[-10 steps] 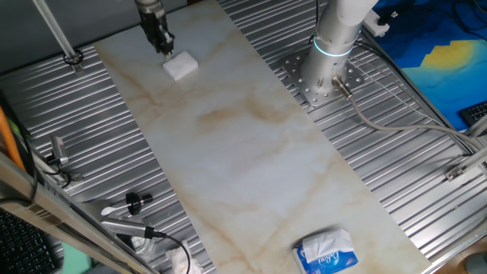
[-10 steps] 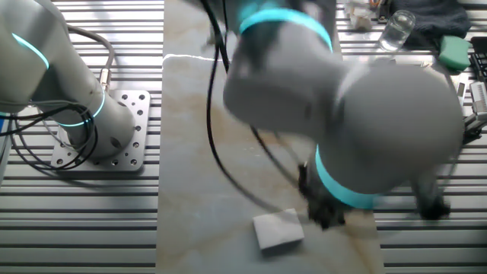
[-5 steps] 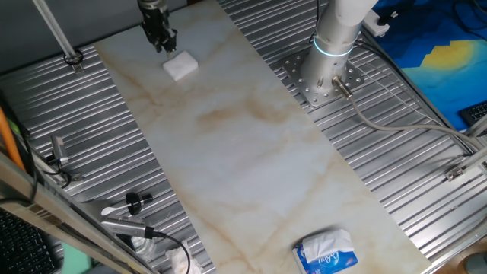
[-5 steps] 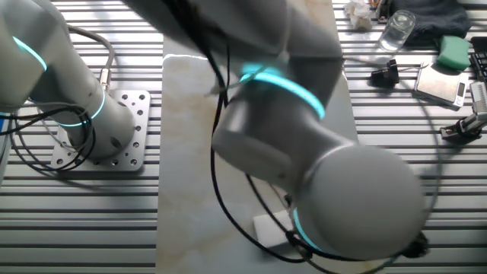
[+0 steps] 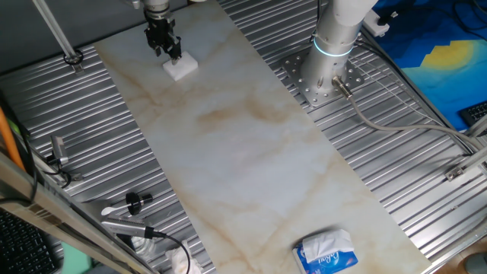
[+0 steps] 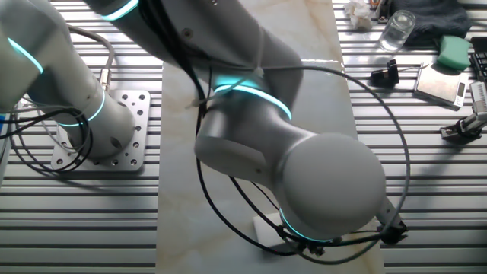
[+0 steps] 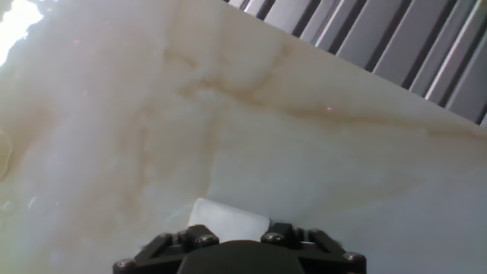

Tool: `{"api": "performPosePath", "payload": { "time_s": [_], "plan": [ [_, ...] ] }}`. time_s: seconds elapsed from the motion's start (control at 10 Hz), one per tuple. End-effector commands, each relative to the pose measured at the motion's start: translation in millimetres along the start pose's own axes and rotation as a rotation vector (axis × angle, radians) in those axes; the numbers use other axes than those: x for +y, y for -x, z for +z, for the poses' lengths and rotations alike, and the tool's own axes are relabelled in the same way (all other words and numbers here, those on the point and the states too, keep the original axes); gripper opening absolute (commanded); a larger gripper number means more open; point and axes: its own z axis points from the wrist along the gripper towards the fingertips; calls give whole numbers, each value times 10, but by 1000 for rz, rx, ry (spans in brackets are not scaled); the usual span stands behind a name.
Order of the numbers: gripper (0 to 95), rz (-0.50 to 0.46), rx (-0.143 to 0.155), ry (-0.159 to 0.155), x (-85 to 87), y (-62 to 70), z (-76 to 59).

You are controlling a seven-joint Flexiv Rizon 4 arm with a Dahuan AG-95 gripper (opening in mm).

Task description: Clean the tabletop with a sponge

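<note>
Now sponge [image 5: 180,68] flat on tabletop [image 5: 251,152], long axis diagonal

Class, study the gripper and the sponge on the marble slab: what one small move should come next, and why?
Probably lower the gripper a little and close on the sponge. It hovers a little above the sponge on the tabletop, and no grasp shows yet; tan smudges lie further along the slab.

Sponge [image 6: 266,227] mostly hidden behind arm [image 6: 304,175] at 6 o'clock; gripper [image 7: 240,247] fingertips mostly hidden by the arm too.
</note>
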Motion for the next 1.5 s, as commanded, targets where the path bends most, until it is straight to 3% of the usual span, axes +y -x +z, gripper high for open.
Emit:
{"api": "performPosePath", "payload": {
  "time_s": [0.1,0.5,1.0,1.4,1.5],
  "plan": [
    [760,62,-6,11,1,4,1],
    [760,154,0,8,19,10,59],
    [760,171,9,-8,49,11,158],
    [760,190,75,21,72,-18,180],
    [760,196,76,22,89,-33,184]
  ]
}}
